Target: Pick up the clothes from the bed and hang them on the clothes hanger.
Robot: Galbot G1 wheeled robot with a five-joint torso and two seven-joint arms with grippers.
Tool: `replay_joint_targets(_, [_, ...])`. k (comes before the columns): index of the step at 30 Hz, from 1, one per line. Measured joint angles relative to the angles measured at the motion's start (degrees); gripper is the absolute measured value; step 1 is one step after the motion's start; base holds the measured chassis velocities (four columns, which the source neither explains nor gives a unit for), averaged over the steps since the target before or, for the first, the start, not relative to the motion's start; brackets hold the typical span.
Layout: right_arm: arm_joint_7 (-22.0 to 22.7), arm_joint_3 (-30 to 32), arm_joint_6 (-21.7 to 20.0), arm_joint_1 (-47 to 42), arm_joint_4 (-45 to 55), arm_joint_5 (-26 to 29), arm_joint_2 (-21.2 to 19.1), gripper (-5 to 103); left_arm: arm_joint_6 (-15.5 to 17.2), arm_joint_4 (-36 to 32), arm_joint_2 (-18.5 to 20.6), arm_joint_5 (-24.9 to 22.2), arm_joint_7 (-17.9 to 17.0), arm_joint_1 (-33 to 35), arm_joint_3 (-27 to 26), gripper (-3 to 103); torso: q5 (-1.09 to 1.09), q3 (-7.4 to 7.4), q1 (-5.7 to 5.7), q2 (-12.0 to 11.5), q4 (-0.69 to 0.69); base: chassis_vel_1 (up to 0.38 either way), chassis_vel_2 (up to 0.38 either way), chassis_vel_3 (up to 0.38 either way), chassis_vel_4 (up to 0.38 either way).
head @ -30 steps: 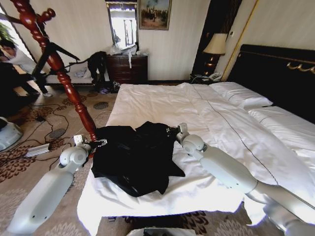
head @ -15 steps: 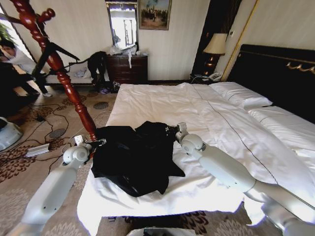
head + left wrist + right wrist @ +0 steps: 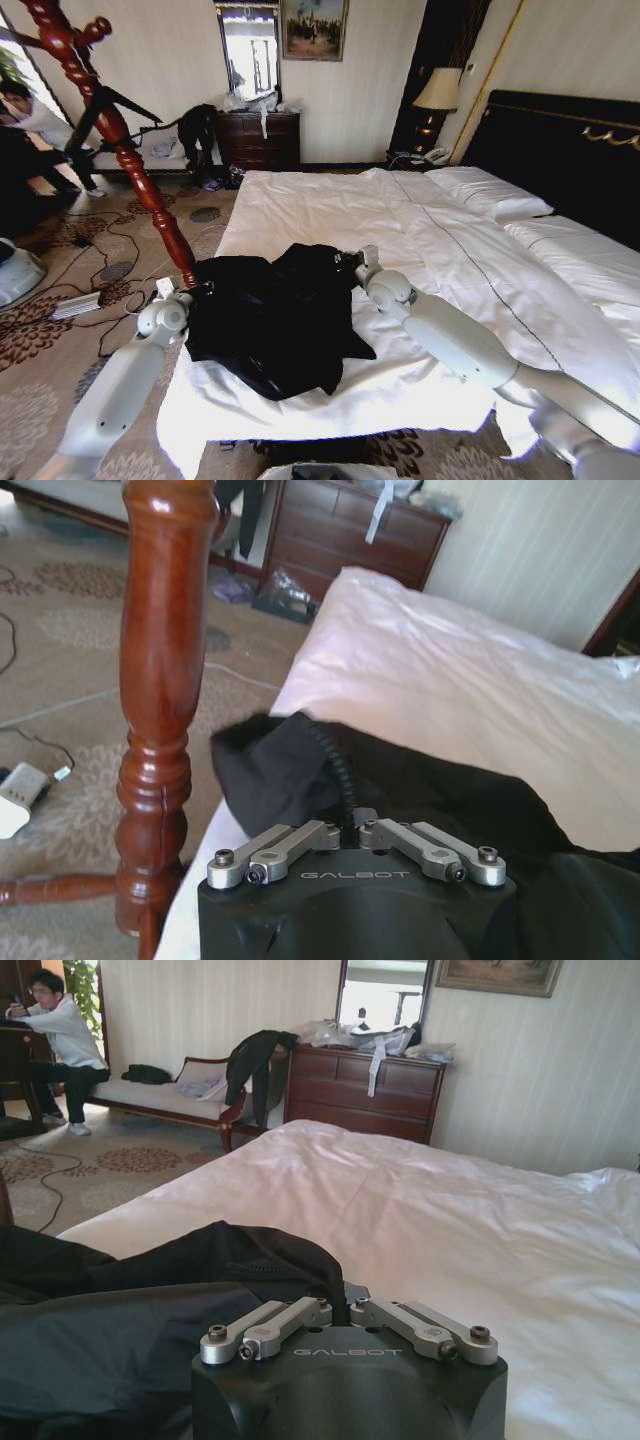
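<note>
The black coat (image 3: 275, 325) lies crumpled on the near corner of the bed (image 3: 330, 215), on the white duvet, at the side closest to the coat stand (image 3: 120, 135). It is bunched rather than spread flat, so its long axis is hard to read; the heap runs roughly from the bed's left edge toward the middle of the mattress, with one fold reaching toward the near edge. Collar and hem cannot be told apart.

The left gripper (image 3: 200, 289) sits at the coat's left edge, just beside the lower pole of the coat stand. In the left wrist view the left gripper (image 3: 348, 825) has its fingers drawn together on a raised fold of the black fabric (image 3: 275, 770), which stands up above the bed edge, with the turned red-brown pole (image 3: 160, 700) close alongside.

The right gripper (image 3: 350, 262) is at the coat's far right edge, over the duvet. In the right wrist view the right gripper (image 3: 347, 1305) is likewise closed on a ridge of the coat (image 3: 240, 1255), the cloth lifted into a peak at the fingers while the rest lies slack on the bed (image 3: 430, 1210).

The coat stand rises at a slant in the head view, its knobbed pegs at the upper left, and a black clothes hanger hangs from it. The pillows (image 3: 490, 195) lie against the black headboard (image 3: 570, 150), well apart from the coat.
</note>
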Motion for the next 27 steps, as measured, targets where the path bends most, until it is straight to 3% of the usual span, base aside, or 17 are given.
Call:
replay_joint_targets(4, [0.10, 0.29, 0.95, 0.60, 0.30, 0.13, -0.51, 2, -1.08, -1.01, 0.84, -1.06, 0.20, 0.16, -0.87, 2, 0.00, 0.00, 0.00, 0.00, -0.01, 0.000, 0.000, 0.000, 0.000])
replay_joint_targets(8, [0.15, 1.22, 4.58, 2.17, 1.52, 0.30, -1.42, 2, -3.12, -4.39, 2.70, -3.57, -0.16, -0.34, -2.98, 2, -0.01, 0.00, 0.00, 0.00, 0.01, 0.000, 0.000, 0.000, 0.000])
replay_joint_targets(12, [0.06, 2.68, 7.12, 4.35, 3.89, 0.43, -2.67, 2, -4.05, -9.16, 6.14, -6.52, -2.29, -2.72, -4.52, 2, -0.01, 0.00, 0.00, 0.00, -0.02, 0.000, 0.000, 0.000, 0.000])
replay_joint_targets(20, [2.44, 6.80, 8.69, 10.23, 12.39, 2.70, -6.63, 2, -3.48, -22.77, 18.17, -13.18, -5.56, -6.45, -8.19, 2, 0.00, 0.00, 0.00, 0.00, -0.01, 0.000, 0.000, 0.000, 0.000])
replay_joint_targets(23, [4.00, 9.05, 8.64, 11.17, 14.73, 4.63, -7.92, 2, -3.48, -24.15, 21.16, -15.18, -6.05, -7.18, -11.80, 2, -0.01, -0.01, -0.01, 0.00, -0.01, 0.000, 0.000, 0.000, 0.000])
replay_joint_targets(27, [4.52, 12.39, 8.30, 10.72, 13.57, 4.28, -11.20, 2, -2.69, -21.10, 25.88, -17.87, -6.25, -7.43, -18.32, 2, -0.02, -0.02, -0.01, 0.01, 0.00, 0.000, 0.000, 0.000, 0.000])
